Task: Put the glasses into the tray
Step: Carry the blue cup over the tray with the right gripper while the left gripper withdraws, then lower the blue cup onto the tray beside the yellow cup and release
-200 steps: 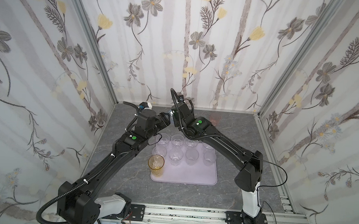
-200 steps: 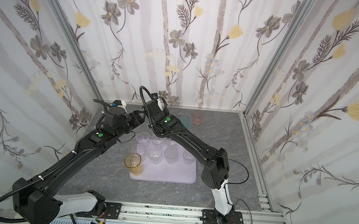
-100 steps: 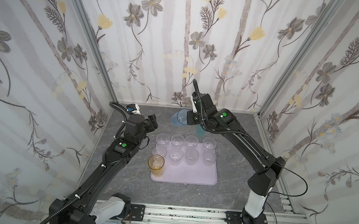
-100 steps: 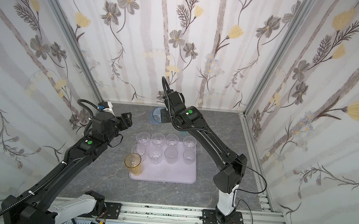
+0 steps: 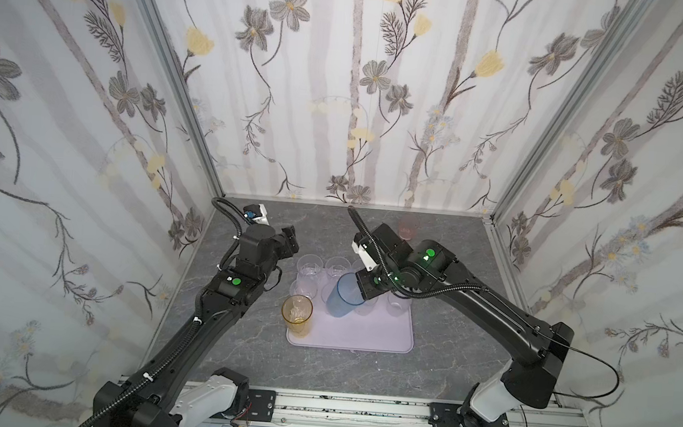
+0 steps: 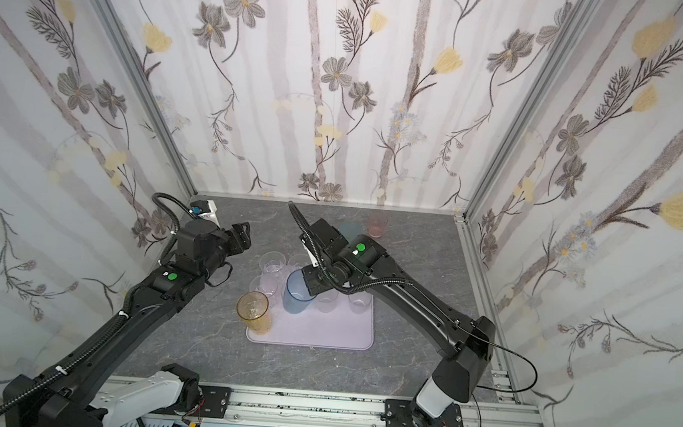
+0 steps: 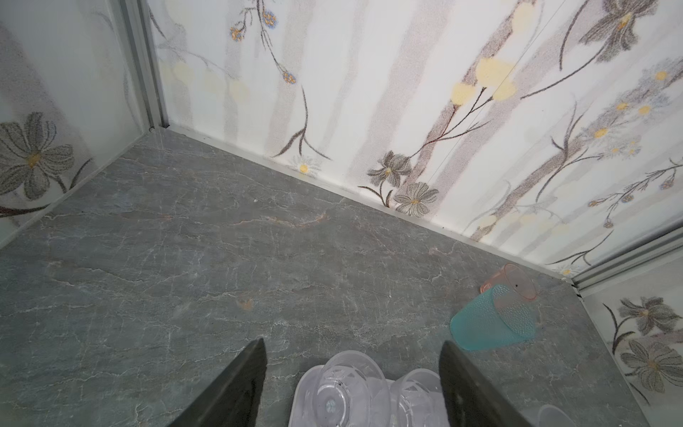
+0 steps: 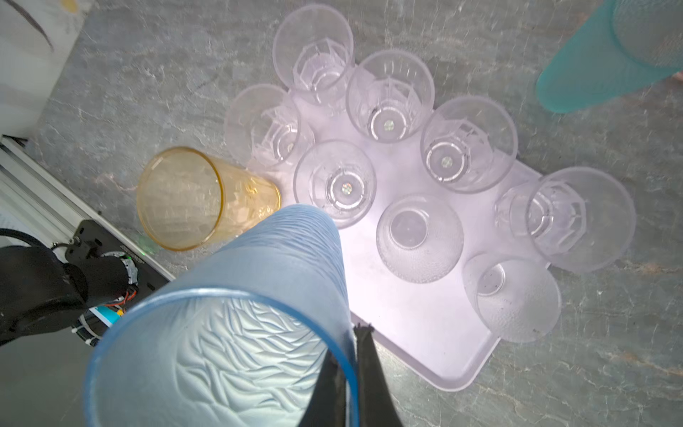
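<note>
Here, right jaws pinch the blue glass (image 8: 258, 258) rim; left jaws gape empty.

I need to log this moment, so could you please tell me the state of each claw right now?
Left claw: open, holding nothing.
Right claw: shut on the blue glass at its rim.

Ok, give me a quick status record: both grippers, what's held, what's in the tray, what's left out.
left gripper: open, empty, near far-left corner of tray
right gripper: shut on rim of blue glass
blue glass: over tray, touchdown unclear
in tray: eight clear glasses in two rows; amber glass at near-left corner
off tray: teal glass and pink glass, on table behind it
</note>
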